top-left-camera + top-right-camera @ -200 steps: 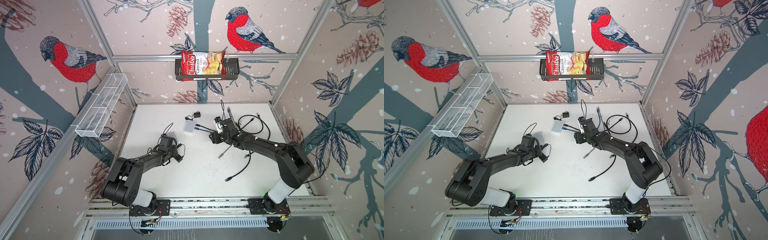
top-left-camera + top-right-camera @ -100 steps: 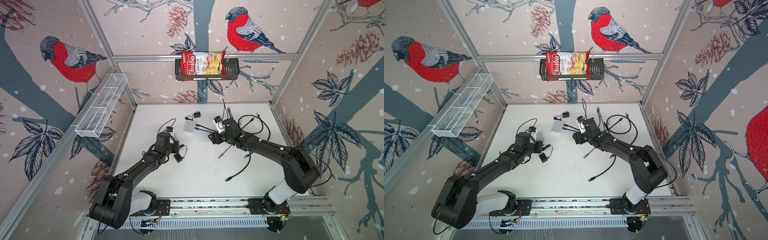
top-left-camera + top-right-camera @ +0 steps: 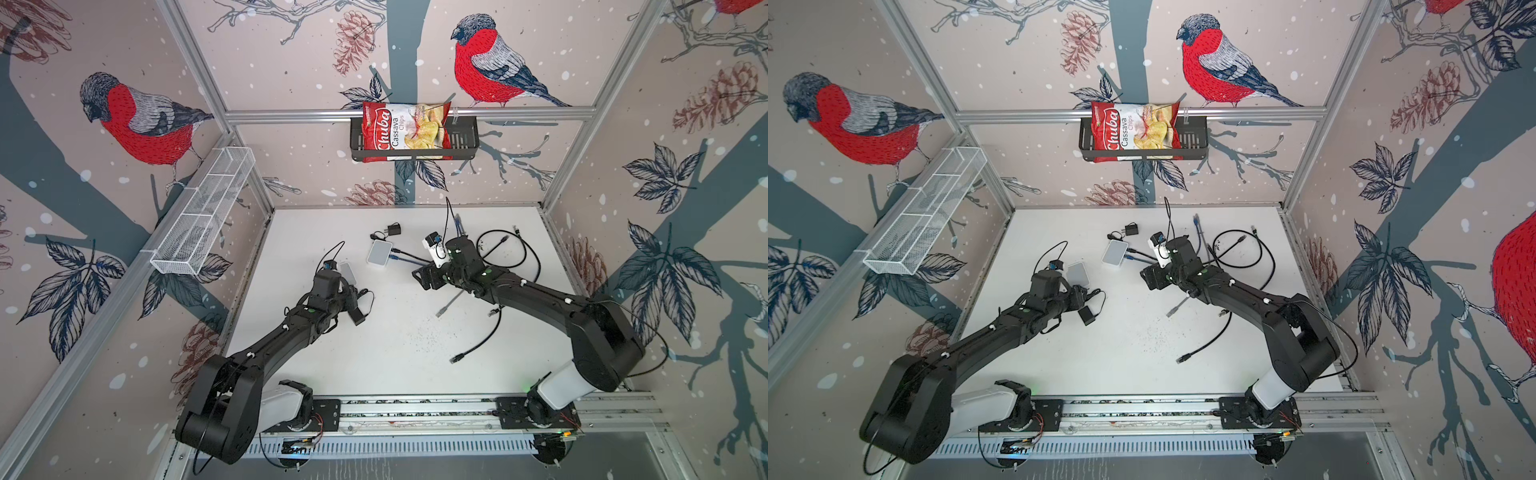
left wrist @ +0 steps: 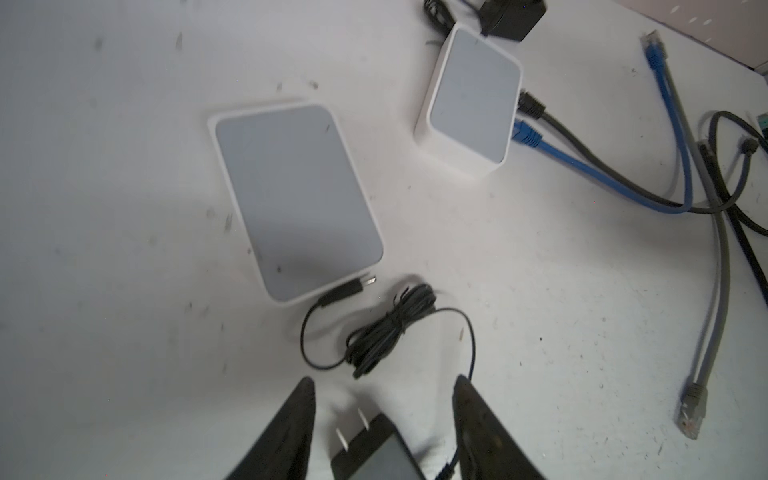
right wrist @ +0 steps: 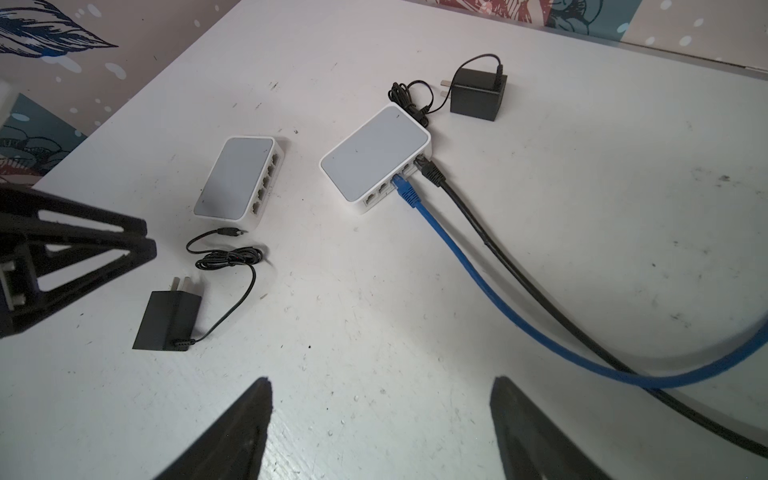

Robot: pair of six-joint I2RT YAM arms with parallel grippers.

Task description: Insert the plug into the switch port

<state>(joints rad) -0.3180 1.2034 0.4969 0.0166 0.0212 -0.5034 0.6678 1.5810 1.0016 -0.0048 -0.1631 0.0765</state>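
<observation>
White tabletop (image 3: 395, 357) carries an unplugged switch (image 4: 297, 199) toward its left edge, its barrel plug (image 4: 347, 289) lying loose beside it, while left gripper (image 4: 384, 399) and right gripper (image 5: 380, 399) hang spread and empty, likely before a pickup.

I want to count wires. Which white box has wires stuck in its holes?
The far switch, beside the right gripper: a blue cable and a black cable are plugged into it. The near switch's ports are empty.

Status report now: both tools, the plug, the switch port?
Left tool open over adapter. Right tool open, empty. Barrel plug loose beside near switch; nothing blocking.
</observation>
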